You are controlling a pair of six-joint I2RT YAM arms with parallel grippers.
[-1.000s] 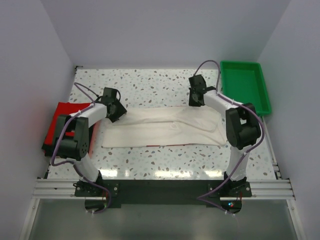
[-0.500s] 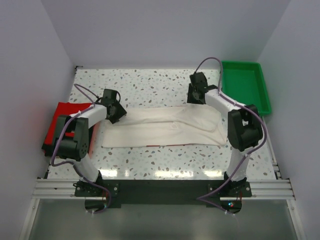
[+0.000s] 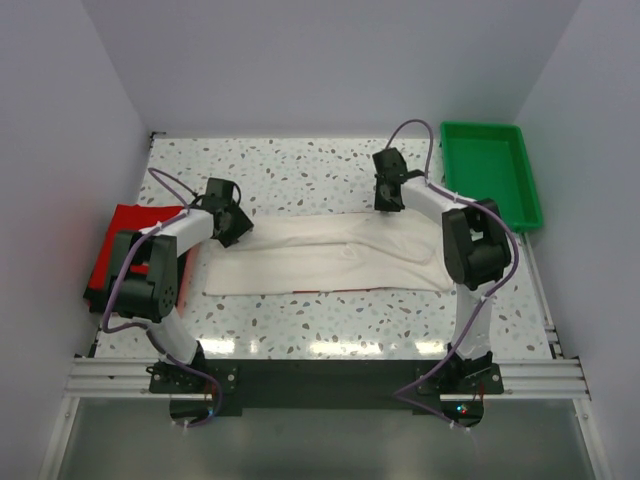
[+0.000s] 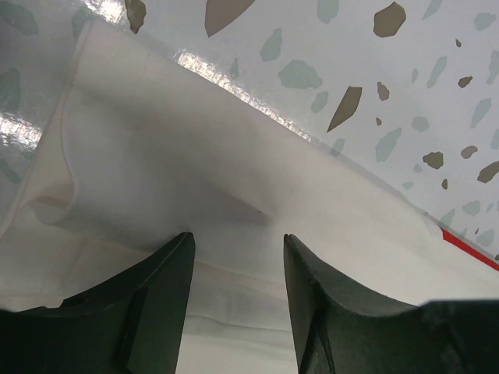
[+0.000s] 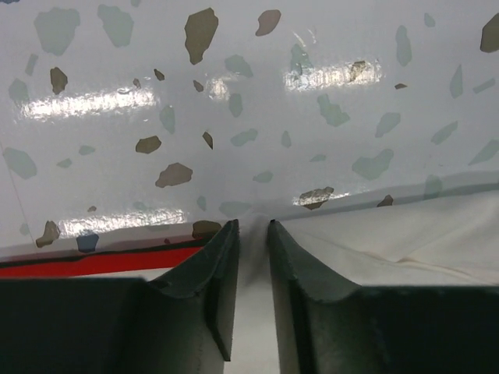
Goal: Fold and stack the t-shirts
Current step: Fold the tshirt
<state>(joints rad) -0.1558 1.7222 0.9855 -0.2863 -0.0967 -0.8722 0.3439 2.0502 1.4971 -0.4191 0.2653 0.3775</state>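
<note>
Top view: speckled terrazzo table [image 3: 300,170], glossy, boxed in by plain pale walls [image 3: 330,60], aluminium rail along the near edge. cream-white t-shirt [image 3: 320,255] lies mid-table, folded into a long band running 9 to 3 o'clock, with a thin red trim line along its near edge. red t-shirt [image 3: 130,225] sits at the 9 o'clock table edge on top of a darker one. green tray [image 3: 490,170] at 2 o'clock. left gripper [image 3: 237,228] is over the band's 10 o'clock corner, right gripper [image 3: 388,200] at its far edge, about 1 o'clock. Left wrist view: fingers spread, released, cream cloth showing in the gap and beyond it, a red trim [image 4: 468,249] sliver at 4 o'clock. Right wrist view: jaws parted by a narrow slot, nothing seen pinched, tips at the cloth's far edge; red strip [image 5: 93,261] at 8 o'clock, lamp glare on the tabletop.
</note>
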